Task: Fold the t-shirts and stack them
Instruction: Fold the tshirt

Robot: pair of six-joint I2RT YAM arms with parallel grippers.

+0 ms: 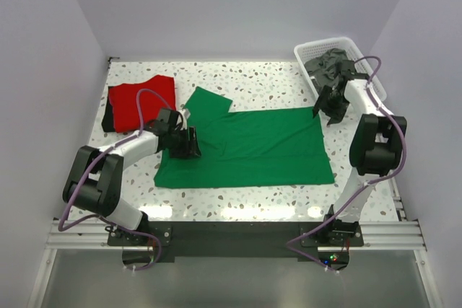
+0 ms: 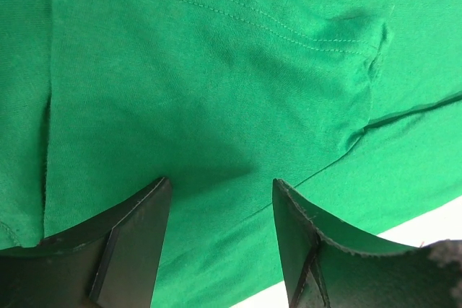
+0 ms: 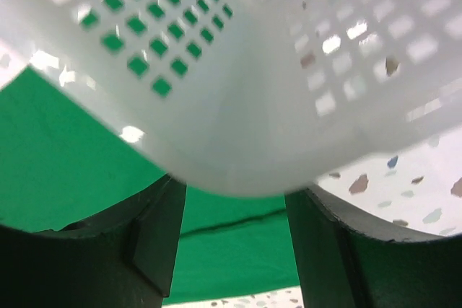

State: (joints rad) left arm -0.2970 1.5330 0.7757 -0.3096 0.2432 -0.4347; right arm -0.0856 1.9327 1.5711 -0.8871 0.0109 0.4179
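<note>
A bright green t-shirt [image 1: 253, 146] lies spread flat mid-table, one sleeve [image 1: 209, 100] sticking out at its back left. My left gripper [image 1: 189, 142] is open and low over the shirt's left part. In the left wrist view [image 2: 220, 185] its fingers [image 2: 144, 229] straddle green cloth [image 2: 216, 70] with a stitched hem. A folded red t-shirt [image 1: 142, 99] lies at the back left on a dark one [image 1: 108, 119]. My right gripper [image 1: 328, 106] is open and empty by the green shirt's back right corner. In its wrist view [image 3: 234, 192] it is just below the basket corner [image 3: 238, 106].
A white lattice basket [image 1: 325, 42] at the back right holds dark grey shirts [image 1: 328, 66]. The right arm's purple cable [image 1: 379, 91] loops beside it. White walls enclose the speckled table [image 1: 260, 77] on three sides.
</note>
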